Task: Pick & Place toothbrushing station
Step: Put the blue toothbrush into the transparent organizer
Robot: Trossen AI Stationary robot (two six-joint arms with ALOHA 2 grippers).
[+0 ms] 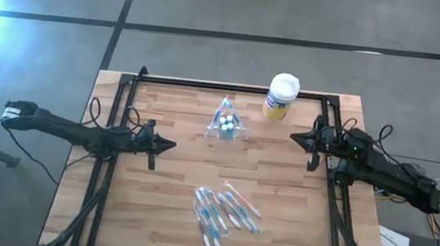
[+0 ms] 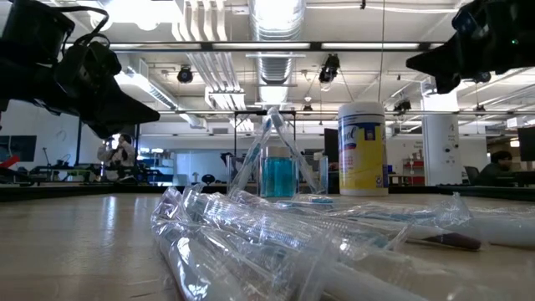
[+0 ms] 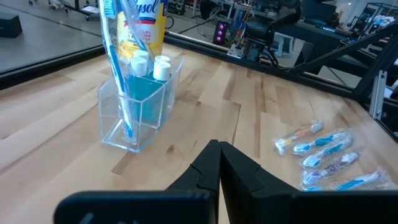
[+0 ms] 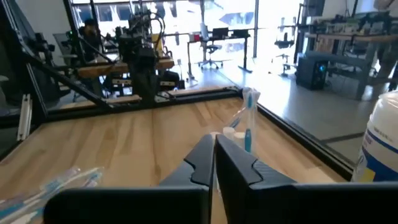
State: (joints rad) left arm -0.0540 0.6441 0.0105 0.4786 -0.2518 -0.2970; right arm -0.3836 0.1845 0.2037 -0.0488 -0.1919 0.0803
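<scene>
Brushes (image 1: 226, 209): wrapped, heaped at the near desk (image 1: 160, 223) edge.
Left gripper (image 1: 170, 145): fingers clenched, nothing held, mid-desk.
Right gripper (image 1: 294, 136): fingers clenched, nothing held.
Cup (image 1: 227, 122): upright toward the far edge, beside the canister (image 1: 280, 97).
Risk: cup could be tipped by a careless reach; slippery wrappers might be dropped.

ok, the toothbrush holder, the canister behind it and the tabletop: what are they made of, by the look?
Toothbrush holder: clear, glossy hard plastic, probably acrylic; the wood and the brushes inside show through its walls.
Canister: likely opaque plastic, with a white lid and a yellow printed label around the body.
Tabletop: light wood in glued strips, butcher-block style, with visible grain and seams and a low sheen.
</scene>
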